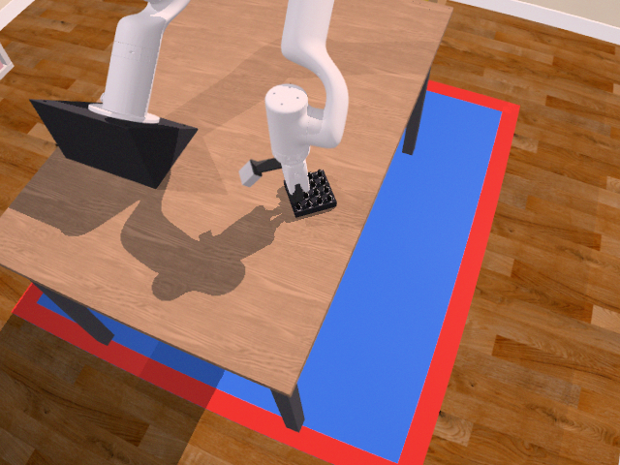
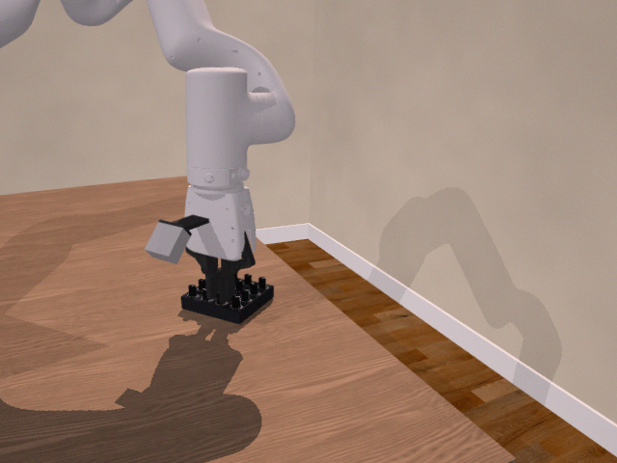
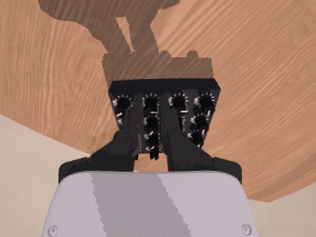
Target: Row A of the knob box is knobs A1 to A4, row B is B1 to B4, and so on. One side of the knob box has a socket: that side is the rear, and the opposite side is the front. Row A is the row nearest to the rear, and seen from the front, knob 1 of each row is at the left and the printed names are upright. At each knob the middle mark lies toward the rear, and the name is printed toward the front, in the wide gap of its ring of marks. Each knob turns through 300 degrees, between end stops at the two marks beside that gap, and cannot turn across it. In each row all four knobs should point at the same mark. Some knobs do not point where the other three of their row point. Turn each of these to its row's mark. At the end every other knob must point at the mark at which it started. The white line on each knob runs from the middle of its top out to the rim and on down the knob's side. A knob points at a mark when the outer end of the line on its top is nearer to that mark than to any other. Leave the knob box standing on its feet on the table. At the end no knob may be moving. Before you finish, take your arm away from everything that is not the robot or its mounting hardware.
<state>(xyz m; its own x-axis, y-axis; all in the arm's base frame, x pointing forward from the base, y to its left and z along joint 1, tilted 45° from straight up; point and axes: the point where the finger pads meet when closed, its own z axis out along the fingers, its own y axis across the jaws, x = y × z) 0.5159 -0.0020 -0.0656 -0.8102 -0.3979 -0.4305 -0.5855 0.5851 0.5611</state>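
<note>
Down among the knobs, our gripper stands narrowly open, apparently pinching nothing; the knob box sits directly beneath. We'd clear the knob evenly, then lift straight up, sparing its neighbours.

Fingers amid black knobs.
</note>
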